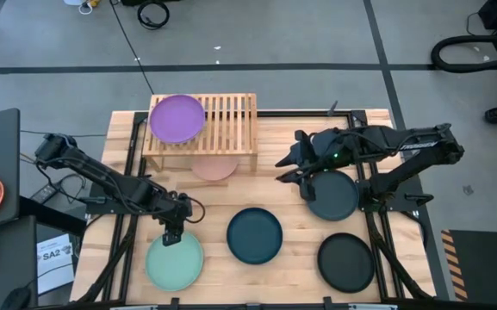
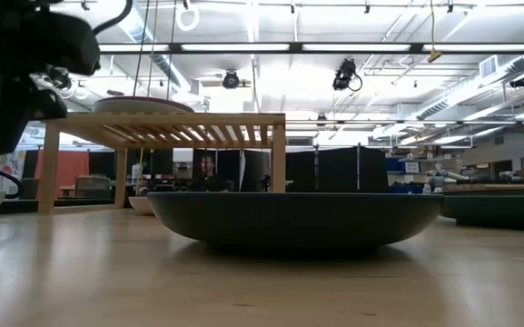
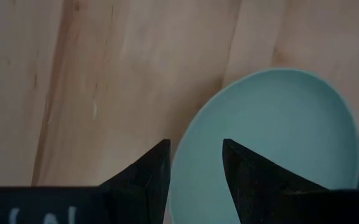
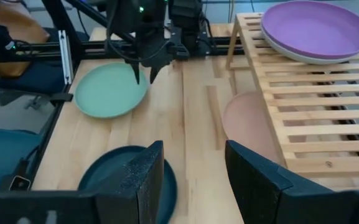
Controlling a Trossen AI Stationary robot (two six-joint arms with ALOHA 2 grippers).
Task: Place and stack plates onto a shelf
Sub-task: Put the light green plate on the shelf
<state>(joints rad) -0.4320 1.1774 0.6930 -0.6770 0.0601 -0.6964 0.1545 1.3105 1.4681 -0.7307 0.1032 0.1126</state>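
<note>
The shelf [image 1: 203, 129] stands at the table's far side. On its left half lies a purple plate [image 4: 316, 28], resting on a paler plate's rim [image 4: 289, 56]. A pink plate [image 4: 247, 121] lies on the table under the shelf. A mint green plate [image 1: 175, 261], a dark teal plate [image 1: 254, 234], a black plate [image 1: 346, 262] and a green-teal plate [image 1: 332, 195] lie flat on the table. My left gripper [image 3: 196, 163] is open, pointing steeply down over the mint plate's far rim. My right gripper [image 4: 195, 168] is open and held high, right of the shelf.
Bare wood lies between the shelf and the near row of plates. The shelf's right half [image 1: 235, 120] carries nothing. Black frame rails [image 1: 132, 146] run along both sides of the table. The dark teal plate [image 2: 293, 218] fills the middle of the low view.
</note>
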